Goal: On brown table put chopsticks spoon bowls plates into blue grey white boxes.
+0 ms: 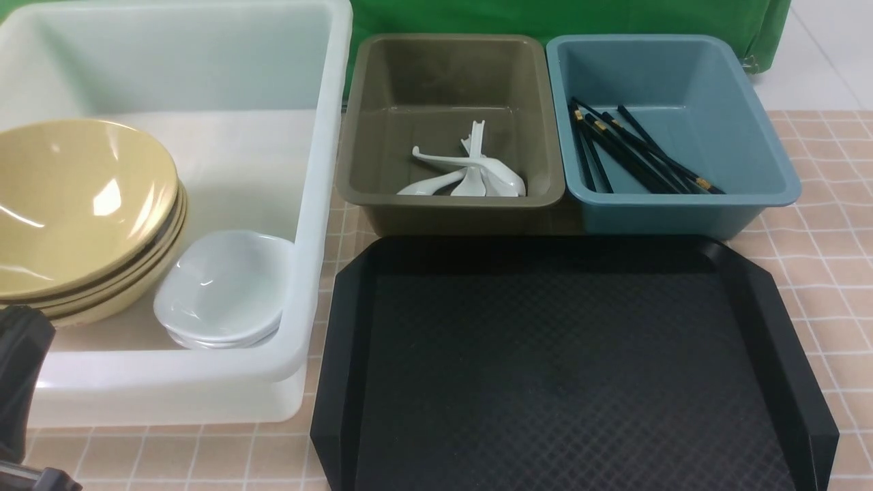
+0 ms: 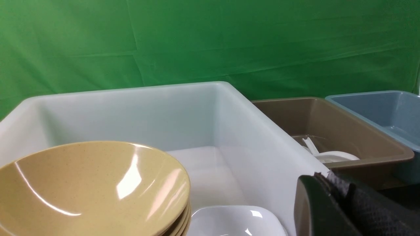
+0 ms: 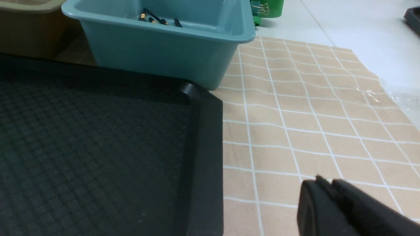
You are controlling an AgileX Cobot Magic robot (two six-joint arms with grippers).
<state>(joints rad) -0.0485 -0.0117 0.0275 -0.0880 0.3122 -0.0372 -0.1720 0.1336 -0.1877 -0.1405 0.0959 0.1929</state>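
Both my grippers hold nothing: left gripper point(image 2: 323, 178) pressed together, right gripper point(image 3: 323, 183) looking together too. Bowls point(image 1: 75, 211) and plates point(image 1: 222, 290) sit in the white box point(image 1: 320, 170) at nine o'clock, spoons point(image 1: 470, 174) in the grey box point(image 1: 450, 204) at twelve, chopsticks point(image 1: 634, 150) in the blue box point(image 1: 771, 170) at one.

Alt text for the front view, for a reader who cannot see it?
Three bins behind and to the left of an empty black tray: white tub with stacked yellow bowls and white plates, grey box with spoons, blue box with chopsticks.
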